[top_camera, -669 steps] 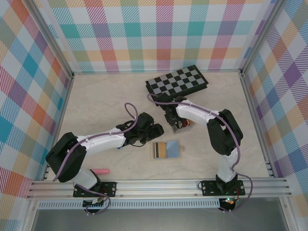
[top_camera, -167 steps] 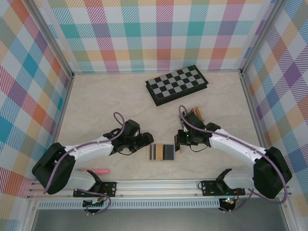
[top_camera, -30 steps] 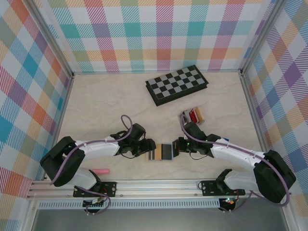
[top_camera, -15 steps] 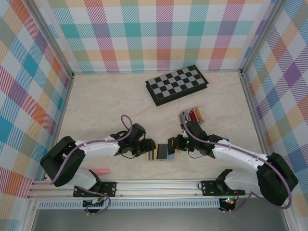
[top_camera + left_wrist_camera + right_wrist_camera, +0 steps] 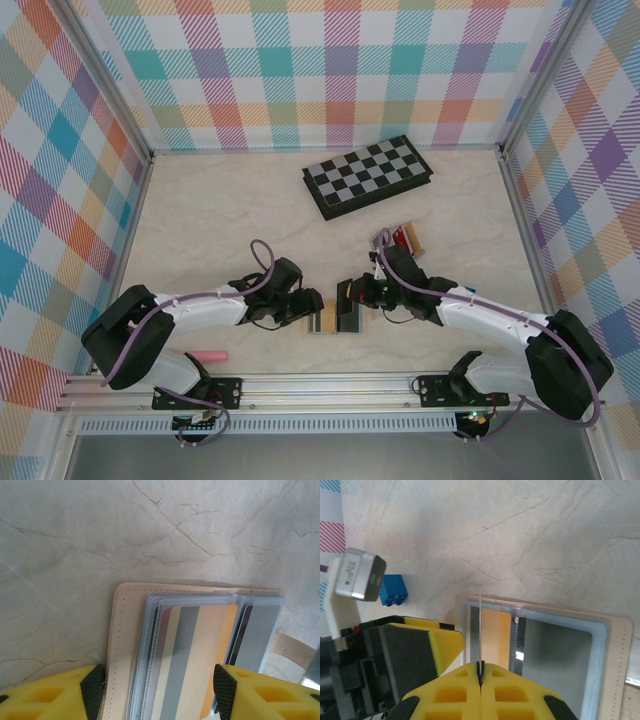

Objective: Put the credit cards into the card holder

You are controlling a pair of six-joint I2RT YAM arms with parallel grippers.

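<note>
Open tan card holder (image 5: 121,645), grey-and-yellow striped credit card (image 5: 192,650) inside.

This is a robot test lab, not a home or a shop. Two robot arms, the left arm (image 5: 200,305) and the right arm (image 5: 490,325), are bolted to a silver metal rail (image 5: 330,385) at the near edge of a pale, stone-look worktop (image 5: 230,210). Purple cables (image 5: 258,242) run along them, and metal posts (image 5: 105,85) and bright checked walls (image 5: 340,70) box it all in. The things lying about are a mixed lot that do not go together: a folded chessboard (image 5: 368,175), a pink pen (image 5: 209,356) and a small blue block (image 5: 393,590).
</note>
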